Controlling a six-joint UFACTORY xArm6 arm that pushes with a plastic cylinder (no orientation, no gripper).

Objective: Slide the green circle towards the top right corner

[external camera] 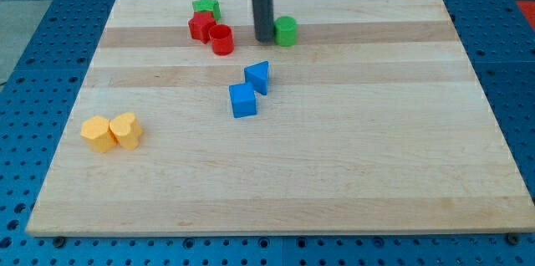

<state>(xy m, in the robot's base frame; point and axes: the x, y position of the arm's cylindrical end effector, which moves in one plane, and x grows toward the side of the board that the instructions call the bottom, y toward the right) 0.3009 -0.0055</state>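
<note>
The green circle, a short cylinder, stands near the view's top, a little right of the middle of the wooden board. My tip is just to its left, touching or nearly touching its side. The rod rises straight up from there and leaves the view at the top. The board's top right corner is far to the right of the green circle.
A green star, a red star and a red cylinder cluster left of my tip. A blue triangle and a blue cube sit below it. Two yellow blocks lie at the left.
</note>
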